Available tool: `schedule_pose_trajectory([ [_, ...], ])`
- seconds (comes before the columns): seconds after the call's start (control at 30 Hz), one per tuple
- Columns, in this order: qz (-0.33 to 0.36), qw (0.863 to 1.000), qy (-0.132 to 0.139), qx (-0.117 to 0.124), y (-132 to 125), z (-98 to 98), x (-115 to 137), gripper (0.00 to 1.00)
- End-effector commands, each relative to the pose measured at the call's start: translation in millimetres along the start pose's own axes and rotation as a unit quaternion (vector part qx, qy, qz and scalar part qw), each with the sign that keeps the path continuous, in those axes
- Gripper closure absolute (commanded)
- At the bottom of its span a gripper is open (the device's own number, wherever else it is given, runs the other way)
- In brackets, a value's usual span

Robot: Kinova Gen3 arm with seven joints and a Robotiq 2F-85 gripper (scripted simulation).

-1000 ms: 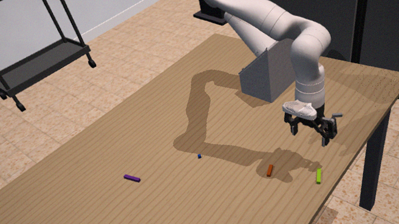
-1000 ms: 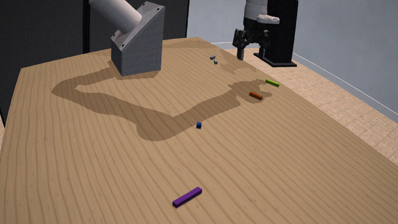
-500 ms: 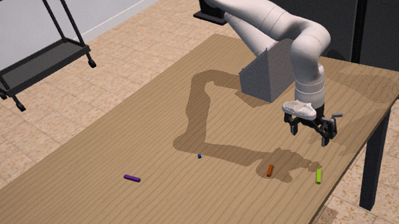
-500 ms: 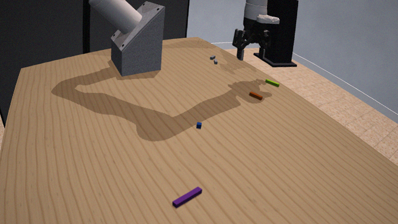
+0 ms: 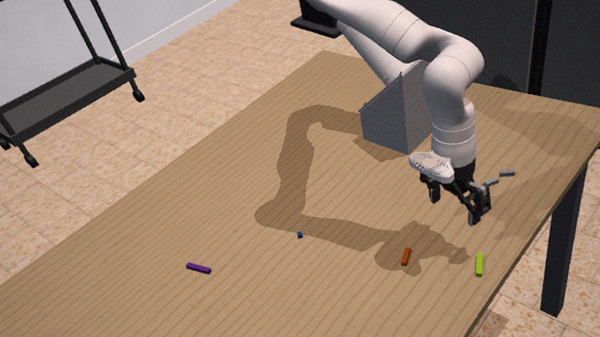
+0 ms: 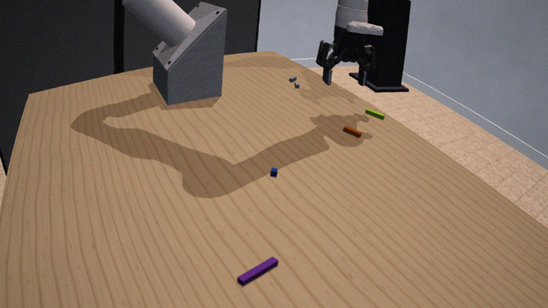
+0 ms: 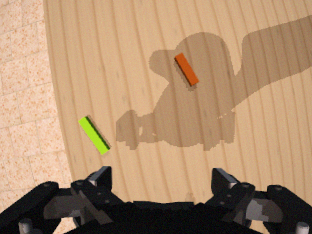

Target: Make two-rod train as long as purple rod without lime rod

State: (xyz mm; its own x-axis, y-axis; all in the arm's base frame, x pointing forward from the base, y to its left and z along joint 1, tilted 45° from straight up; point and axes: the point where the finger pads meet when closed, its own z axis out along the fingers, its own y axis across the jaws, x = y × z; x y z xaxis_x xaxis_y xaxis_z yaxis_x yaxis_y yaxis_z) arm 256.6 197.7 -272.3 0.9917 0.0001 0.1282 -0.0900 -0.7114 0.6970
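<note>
The gripper (image 5: 453, 207) (image 6: 344, 78) (image 7: 162, 178) is open and empty, above the table. An orange rod (image 5: 405, 256) (image 6: 352, 131) (image 7: 186, 69) lies flat, apart from the lime rod. A blue rod (image 5: 299, 234) (image 6: 274, 172), a small cube, lies between the orange rod and the purple rod (image 5: 198, 268) (image 6: 257, 270). Two grey rods lie close together at an angle near the far right: one grey rod (image 5: 507, 173) (image 6: 292, 78) and the other grey rod (image 5: 492, 181) (image 6: 297, 85), partly behind the gripper in the top view. Neither grey rod shows in the wrist view.
A lime rod (image 5: 479, 265) (image 6: 374, 114) (image 7: 94, 135) lies near the edge of the wooden table (image 5: 128, 323) (image 6: 119, 237) (image 7: 270, 175). The grey arm base (image 5: 384, 124) (image 6: 194, 68) stands on the table. The arm's shadow crosses the orange rod.
</note>
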Motion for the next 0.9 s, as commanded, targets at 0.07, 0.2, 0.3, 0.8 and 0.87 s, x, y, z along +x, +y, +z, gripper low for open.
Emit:
schedule_pose_trajectory([
  [0.07, 0.068, 0.998, 0.002, 0.004, 9.5, -4.5, 18.8, 0.00],
  [0.2, 0.147, 0.989, 0.003, 0.004, 21.0, -4.8, 35.2, 0.00],
  [0.3, 0.168, 0.986, 0.003, 0.004, 24.3, -4.9, 39.6, 0.00],
  [0.8, 0.461, 0.887, 0.001, 0.004, 77.1, -4.3, 99.2, 0.00],
  [0.87, 0.478, 0.878, 0.001, 0.004, 80.8, -4.2, 102.6, 0.00],
])
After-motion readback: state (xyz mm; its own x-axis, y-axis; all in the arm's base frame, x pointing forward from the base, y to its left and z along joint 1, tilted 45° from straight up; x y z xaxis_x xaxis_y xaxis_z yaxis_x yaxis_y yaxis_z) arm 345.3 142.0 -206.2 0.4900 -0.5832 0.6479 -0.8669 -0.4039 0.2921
